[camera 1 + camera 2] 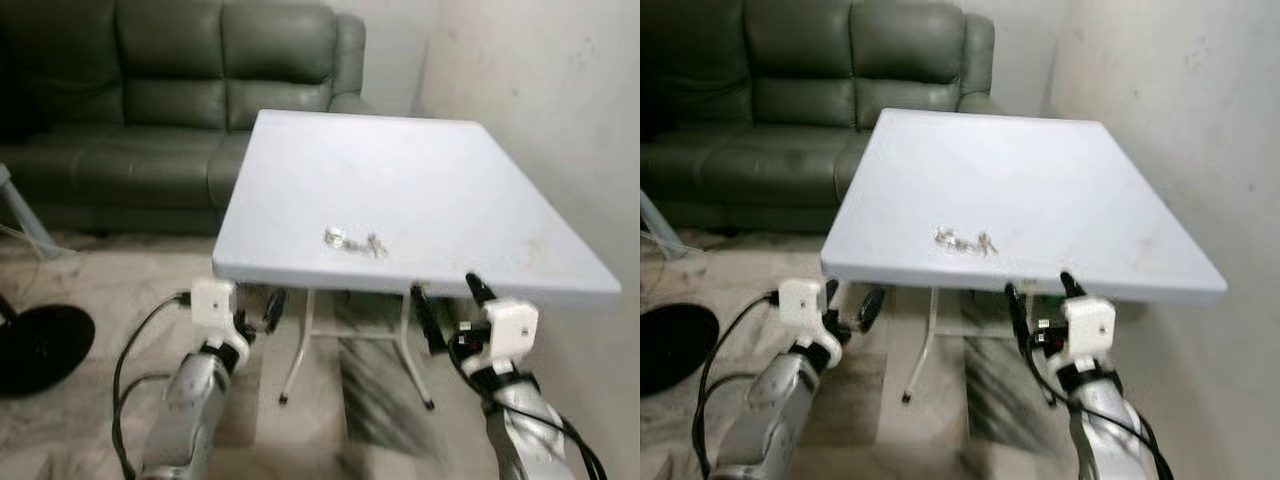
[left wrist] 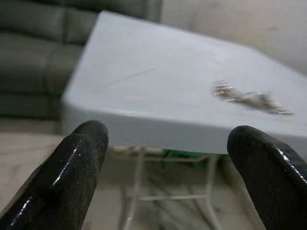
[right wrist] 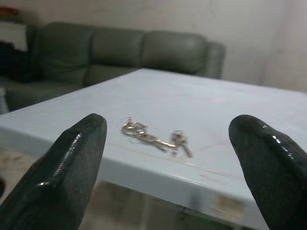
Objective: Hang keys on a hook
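- Here, one pale square table (image 1: 420, 180) stands with its far edge against a green sofa (image 1: 170, 90) and its right side close to a plain light wall (image 1: 560, 110).
- The near edge of the table is rounded and smooth, and it overhangs open floor (image 1: 90, 280) on the robot's left, where there is free room.
- One bunch of keys (image 1: 354, 242) lies flat on the tabletop, close to the near edge and about midway along it, touching nothing else.
- The keys look metallic and silvery, strung out in a short line with a ring at one end; their exact number cannot be told.
- The left gripper (image 1: 262, 310) sits just above and in front of the table's near left corner, its two glossy black fingers (image 2: 76, 177) spread wide, holding nothing.
- The right gripper (image 1: 447, 305) is raised at the near edge, right of the keys, its two fingers (image 3: 72, 172) also wide apart and empty, with the keys seen between them.
- Thin white metal legs (image 1: 300, 350) carry the table.
- The floor is marbled stone, and a round black base (image 1: 40, 345) rests on it at far left.
- The sofa shows padded, leather-like cushions.
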Controlling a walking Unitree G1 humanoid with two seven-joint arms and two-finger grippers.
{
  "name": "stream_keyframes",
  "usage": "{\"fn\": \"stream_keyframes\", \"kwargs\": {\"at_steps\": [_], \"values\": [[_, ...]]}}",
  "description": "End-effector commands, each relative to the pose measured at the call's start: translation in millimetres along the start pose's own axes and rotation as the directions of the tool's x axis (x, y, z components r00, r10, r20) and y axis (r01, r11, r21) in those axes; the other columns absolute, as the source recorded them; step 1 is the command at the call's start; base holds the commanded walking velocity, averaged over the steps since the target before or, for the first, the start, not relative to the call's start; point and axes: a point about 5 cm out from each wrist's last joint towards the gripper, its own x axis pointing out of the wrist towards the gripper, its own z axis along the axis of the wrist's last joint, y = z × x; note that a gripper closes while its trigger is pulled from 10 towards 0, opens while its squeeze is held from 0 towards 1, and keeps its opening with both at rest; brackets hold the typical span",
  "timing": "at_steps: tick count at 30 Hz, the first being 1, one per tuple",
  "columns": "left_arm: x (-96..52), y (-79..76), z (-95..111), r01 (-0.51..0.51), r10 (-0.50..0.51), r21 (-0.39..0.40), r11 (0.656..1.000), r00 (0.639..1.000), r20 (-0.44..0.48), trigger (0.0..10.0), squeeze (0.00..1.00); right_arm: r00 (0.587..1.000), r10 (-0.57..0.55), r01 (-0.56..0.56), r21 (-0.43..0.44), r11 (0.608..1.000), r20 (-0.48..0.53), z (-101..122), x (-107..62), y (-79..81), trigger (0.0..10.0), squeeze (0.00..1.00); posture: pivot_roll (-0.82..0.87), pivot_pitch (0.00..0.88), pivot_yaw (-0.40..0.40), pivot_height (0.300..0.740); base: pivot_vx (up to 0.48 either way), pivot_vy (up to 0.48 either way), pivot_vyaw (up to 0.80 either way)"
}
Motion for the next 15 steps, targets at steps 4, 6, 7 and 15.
{"fn": "stream_keyframes", "kwargs": {"at_steps": [4, 6, 7, 15], "values": [[3.7, -5.4, 2.1, 0.011, -0.011, -0.003, 1.0, 1.0, 0.01, 10.0, 0.0, 1.0, -0.013, 0.013, -0.016, 1.0, 0.016, 4.2, 0.1, -6.6, 10.0, 0.0, 0.04, 0.0, -0.067, 0.74, 0.389, 0.0, 0.0], [4.0, -5.4, 2.4, 0.011, -0.011, -0.004, 1.0, 1.0, 0.011, 10.0, 0.0, 1.0, -0.012, 0.013, -0.016, 1.0, 0.017, 4.4, 0.4, -6.5, 10.0, 0.0, 0.04, 0.0, -0.068, 0.74, 0.39, 0.0, 0.0], [4.0, -5.4, 2.5, 0.011, -0.011, -0.004, 1.0, 1.0, 0.011, 10.0, 0.0, 1.0, -0.012, 0.013, -0.016, 1.0, 0.017, 4.4, 0.4, -6.5, 10.0, 0.0, 0.04, 0.0, -0.068, 0.74, 0.386, 0.0, 0.0], [4.0, -5.4, 2.8, 0.01, -0.01, -0.007, 1.0, 1.0, 0.012, 10.0, 0.0, 1.0, -0.007, 0.008, -0.016, 1.0, 0.016, 4.0, 1.2, -6.0, 10.0, 0.0, 0.04, 0.0, -0.069, 0.74, 0.388, 0.0, 0.0]]}}
